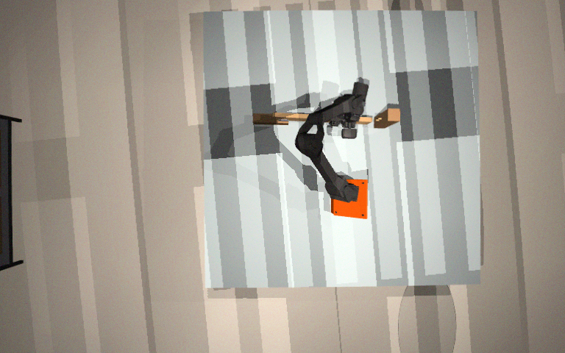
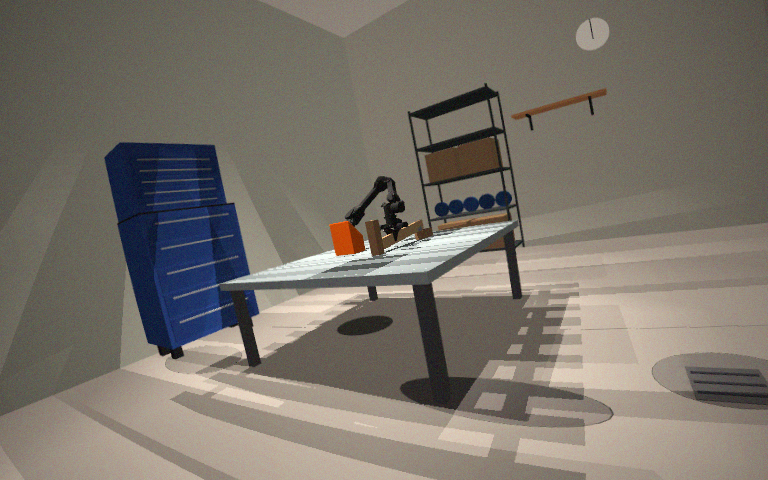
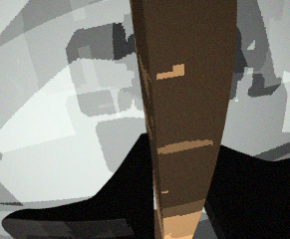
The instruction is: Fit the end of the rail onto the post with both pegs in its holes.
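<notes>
The long wooden rail [image 1: 292,117] [image 2: 413,230] [image 3: 194,90] runs from the low footboard block [image 1: 259,118] [image 2: 424,233] toward the upright post [image 1: 393,115] [image 2: 374,237]. My gripper [image 1: 347,122] [image 2: 395,231] [image 3: 162,137] is shut on the rail near its post end, with one black finger on each side. The rail's end [image 1: 366,119] is close to the post, with a narrow gap between them. Light peg marks [image 1: 378,118] show on the post's side facing the rail, outside the rail. The holes are not visible. The bracket contact and the rail's exact height and tilt are too small to tell.
The arm rises from the orange base block [image 1: 355,209] [image 2: 346,237] and bends over the rail, hiding part of it from above. The table [image 1: 434,245] [image 2: 317,276] carries striped shadows. A blue cabinet [image 2: 192,255] and a shelf rack [image 2: 453,101] stand beyond the table.
</notes>
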You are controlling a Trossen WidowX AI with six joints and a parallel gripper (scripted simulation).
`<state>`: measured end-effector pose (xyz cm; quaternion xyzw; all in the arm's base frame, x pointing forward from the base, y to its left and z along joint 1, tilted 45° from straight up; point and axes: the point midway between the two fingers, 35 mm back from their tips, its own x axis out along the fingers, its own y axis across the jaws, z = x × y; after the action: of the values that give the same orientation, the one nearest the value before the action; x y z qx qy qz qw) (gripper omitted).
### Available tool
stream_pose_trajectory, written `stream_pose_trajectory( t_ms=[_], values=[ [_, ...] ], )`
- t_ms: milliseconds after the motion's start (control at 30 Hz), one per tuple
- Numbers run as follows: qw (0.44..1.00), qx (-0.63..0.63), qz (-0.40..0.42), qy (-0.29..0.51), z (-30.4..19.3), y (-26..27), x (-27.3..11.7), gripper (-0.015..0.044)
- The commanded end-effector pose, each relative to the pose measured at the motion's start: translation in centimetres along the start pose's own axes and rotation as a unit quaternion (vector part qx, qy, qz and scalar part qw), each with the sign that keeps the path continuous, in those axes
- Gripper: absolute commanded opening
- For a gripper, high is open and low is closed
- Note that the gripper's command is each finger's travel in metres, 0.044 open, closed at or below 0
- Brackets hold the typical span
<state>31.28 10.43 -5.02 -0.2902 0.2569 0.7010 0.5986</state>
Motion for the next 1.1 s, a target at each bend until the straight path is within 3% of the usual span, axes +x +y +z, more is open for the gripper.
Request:
stream_pose_trajectory(
  t_ms=[0,1067],
  values=[
    [1.0,-0.002,-0.012,-0.002,0.1,-0.6,-0.9,0.0],
    [1.0,-0.002,-0.012,-0.001,0.0,-0.6,-2.5,0.0]
  ],
)
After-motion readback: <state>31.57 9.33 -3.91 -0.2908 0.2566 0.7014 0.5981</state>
